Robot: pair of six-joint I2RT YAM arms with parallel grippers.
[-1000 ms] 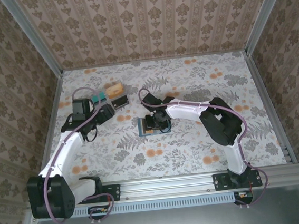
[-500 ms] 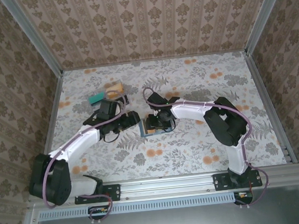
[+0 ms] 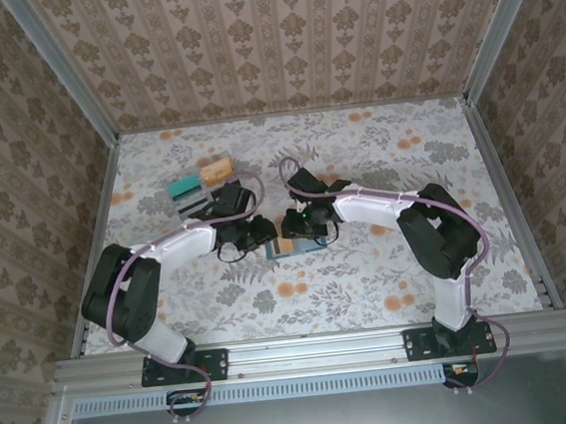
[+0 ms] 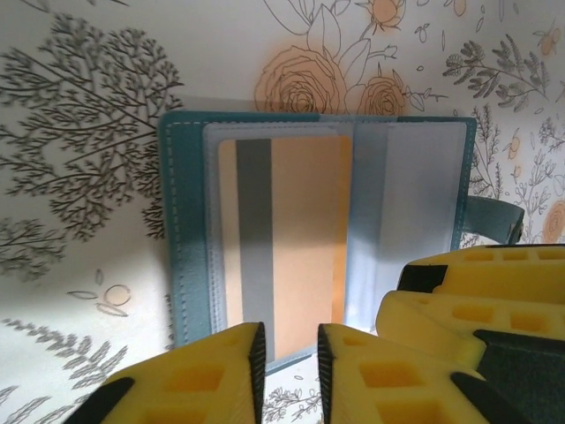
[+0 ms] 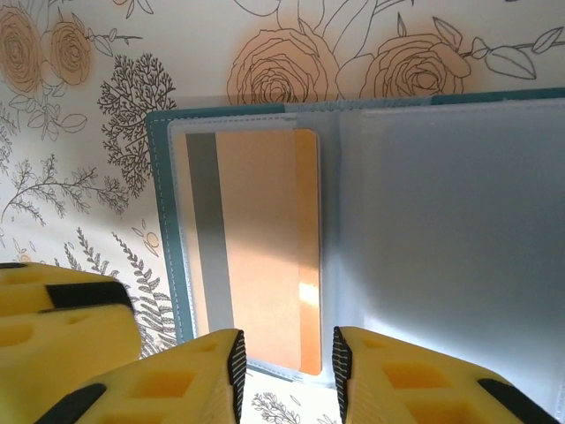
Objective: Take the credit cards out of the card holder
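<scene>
The card holder (image 3: 289, 251) lies open on the floral table, its teal border (image 4: 187, 221) framing clear sleeves. One tan-orange credit card (image 4: 300, 230) with a grey stripe sits inside the left sleeve (image 5: 265, 238). My left gripper (image 4: 291, 344) hovers at the holder's near edge, jaws a narrow gap apart with nothing between them. My right gripper (image 5: 285, 353) is just beside it over the same edge, open somewhat wider, also empty. From above, the two grippers (image 3: 258, 232) (image 3: 305, 227) meet at the holder. A teal-green card (image 3: 185, 185) and a tan-orange card (image 3: 218, 167) lie at the back left.
The right gripper's yellow fingers (image 4: 459, 309) crowd the left wrist view's lower right. Metal frame rails (image 3: 100, 240) and patterned walls bound the table. Bare tabletop lies to the right (image 3: 458, 155) and in front (image 3: 302, 300).
My left arm has swung from the loose cards at the back left over to the holder, and its jaws have narrowed. The right gripper has closed a little over the holder.
</scene>
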